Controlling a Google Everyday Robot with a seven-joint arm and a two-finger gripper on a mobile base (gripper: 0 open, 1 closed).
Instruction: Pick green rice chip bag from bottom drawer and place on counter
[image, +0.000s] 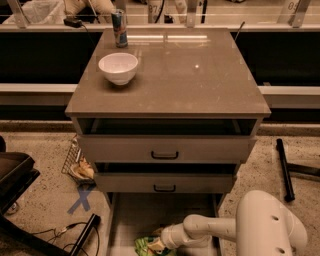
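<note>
Three drawers sit under the counter (200, 75), and the bottom drawer (142, 215) is the one pulled out, low down near the floor. One green rice chip bag (143, 246) lies in it, at the front end, right at the bottom edge of the view, so only its top part shows. The robot's white arm (210, 229) reaches in from the right. The gripper (159, 243) is down at the bag's right side, touching it or very close. I cannot tell if the gripper is open or closed, because its tip is mixed in with the crinkly bag. I think the job now is to get a good hold of the bag. To do that well, the gripper should pinch a thick fold of the bag, not just a thin corner, since a shiny bag can slip out. It should squeeze softly so the chips inside do not break. Then it should lift the bag up out in front of the middle drawer (164, 182), so the bag does not bump into it on the way. The counter has lots of bare room in the middle and on the right. A white bowl (118, 67) and a can (119, 28) stand at the back left, so the bag should go down away from them.
</note>
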